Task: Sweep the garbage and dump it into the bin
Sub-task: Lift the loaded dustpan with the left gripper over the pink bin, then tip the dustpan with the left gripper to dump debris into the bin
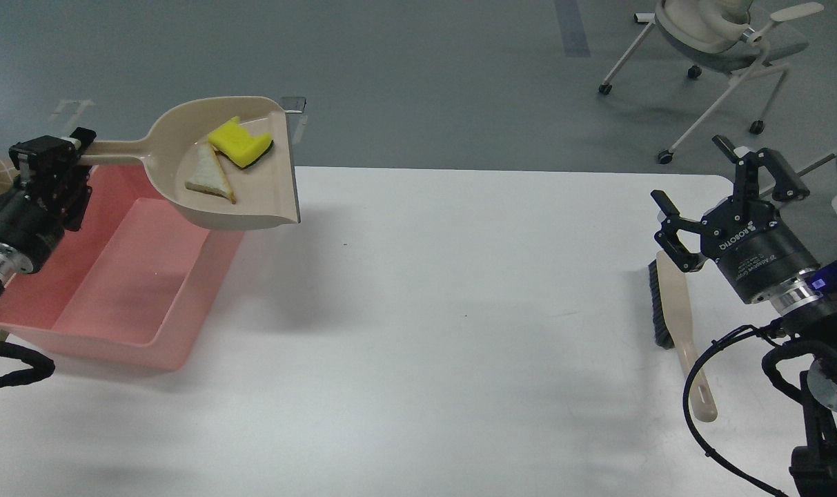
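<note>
Left gripper (pixel 80 148), at nine o'clock, clamped on the dustpan (pixel 252 200) handle; sponge chunk (pixel 239 143) and bread slice (pixel 210 176) lie inside, raised over the pink bin's (pixel 114 304) two-o'clock corner. Tipped here, scraps may land on the table (pixel 459 310). Right gripper (pixel 718 200), three o'clock, spread wide and empty above the brush (pixel 677 317).

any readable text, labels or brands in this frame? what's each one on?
"ROBOTIQ": white print on the black body of the right gripper.
A second line of smaller white print next to it: too small to read.
Nothing readable on the dustpan, bin or brush.
</note>
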Robot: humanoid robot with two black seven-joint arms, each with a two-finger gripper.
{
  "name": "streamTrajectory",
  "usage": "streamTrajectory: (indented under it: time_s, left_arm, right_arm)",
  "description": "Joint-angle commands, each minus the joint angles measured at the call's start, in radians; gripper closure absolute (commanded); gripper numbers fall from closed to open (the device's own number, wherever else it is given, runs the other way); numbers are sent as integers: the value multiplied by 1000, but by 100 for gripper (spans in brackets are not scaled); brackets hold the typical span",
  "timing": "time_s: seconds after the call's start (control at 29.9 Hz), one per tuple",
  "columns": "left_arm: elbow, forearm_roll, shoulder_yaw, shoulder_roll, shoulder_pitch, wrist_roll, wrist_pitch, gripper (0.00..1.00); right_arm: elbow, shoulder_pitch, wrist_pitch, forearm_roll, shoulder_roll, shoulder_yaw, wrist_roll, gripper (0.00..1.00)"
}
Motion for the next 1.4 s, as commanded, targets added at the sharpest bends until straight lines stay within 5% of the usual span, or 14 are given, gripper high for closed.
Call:
streamTrajectory:
  time_s: [0.0, 0.23, 0.5, 0.87, 1.2, 1.37]
  left_arm:
    - [24, -2, -4, 48, 11, -18, -14, 79]
    - [70, -5, -4, 126, 75, -29, -45, 79]
    - [231, -30, -9, 188, 77, -29, -206, 79]
    - [228, 30, 11, 345, 71, -29, -266, 78]
    - [221, 231, 5, 361, 51, -29, -265, 78]
    - [132, 315, 4, 453, -21, -29, -261, 78]
  right_arm:
    - [-24, 9, 0, 15, 17, 12, 0, 5]
    - [-36, 14, 0, 16, 15, 15, 0, 4]
    - [-50, 25, 0, 16, 11, 36, 0, 4]
    - [-24, 25, 0, 25, 14, 45, 0, 4]
    - [-27, 18, 0, 30, 15, 70, 2, 3]
    - [-32, 15, 0, 47, 15, 71, 5, 3]
